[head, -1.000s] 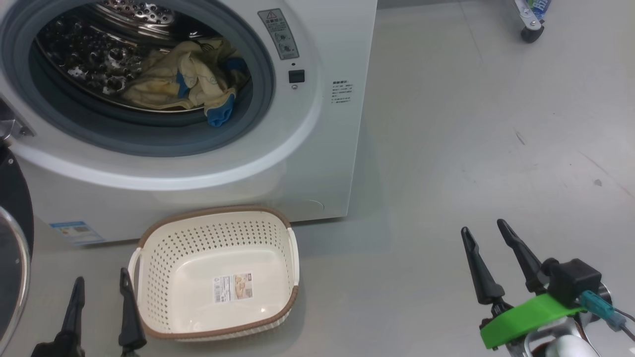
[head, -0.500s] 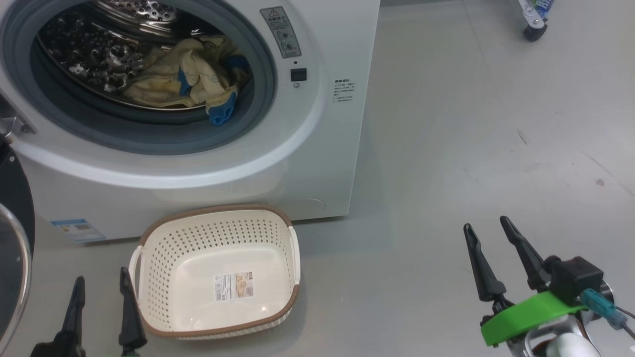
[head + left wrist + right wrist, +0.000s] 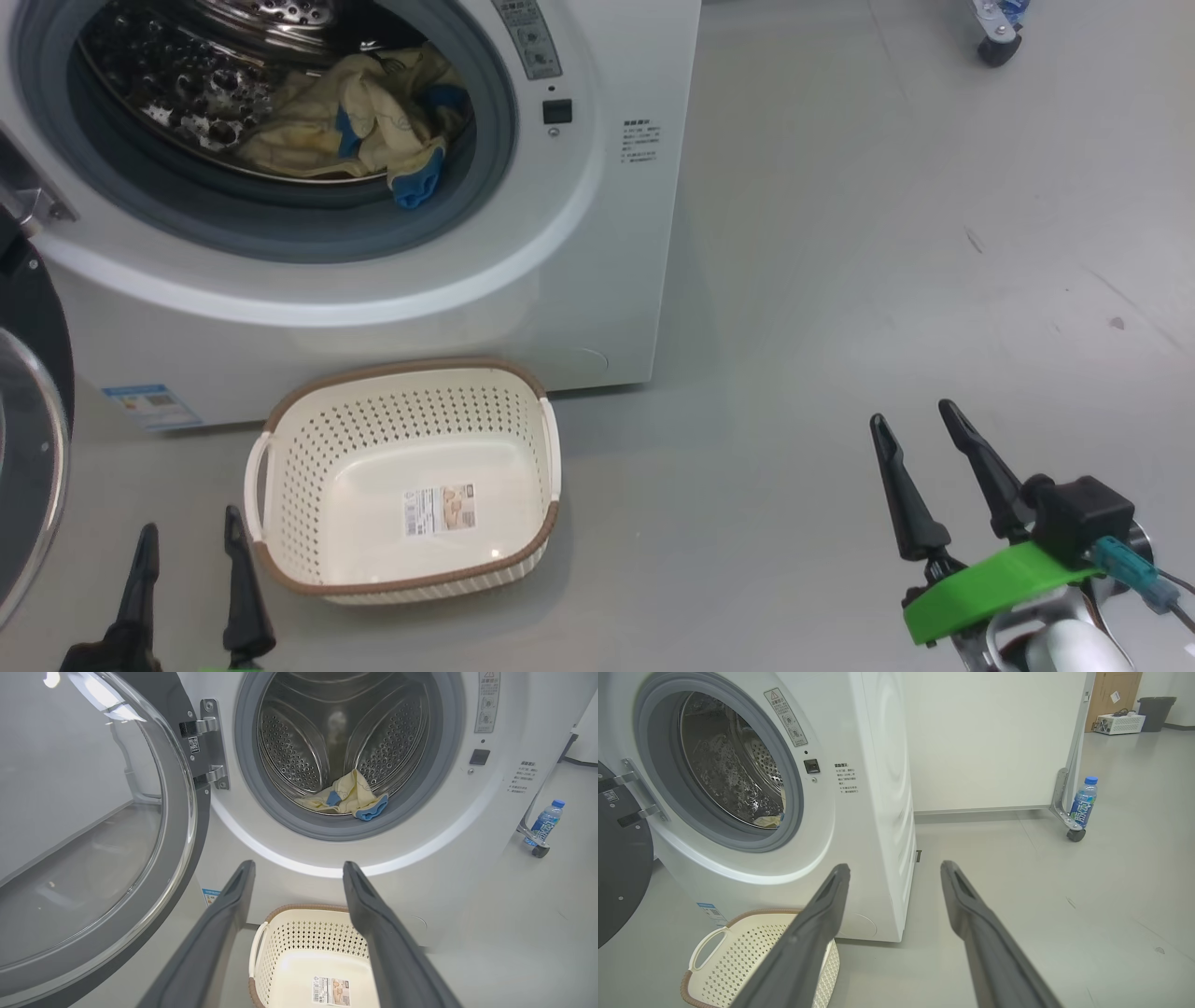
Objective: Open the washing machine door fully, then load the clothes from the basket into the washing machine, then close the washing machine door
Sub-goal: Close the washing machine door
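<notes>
View shifted; basket (image 3: 411,425) lies lengthwise along washing machine (image 3: 392,341).

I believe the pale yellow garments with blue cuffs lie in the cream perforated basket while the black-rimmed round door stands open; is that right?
Not quite: the head view shows the pale yellow garments inside the steel drum, not the cream basket. The black-rimmed door is open.

The clothes (image 3: 345,126) lay inside the washing machine (image 3: 373,345). The basket (image 3: 411,366) sat on the floor (image 3: 840,280) in front of it. The washing machine door (image 3: 93,849) stood open at its left. A bottle (image 3: 1083,801) stood away to the right.
</notes>
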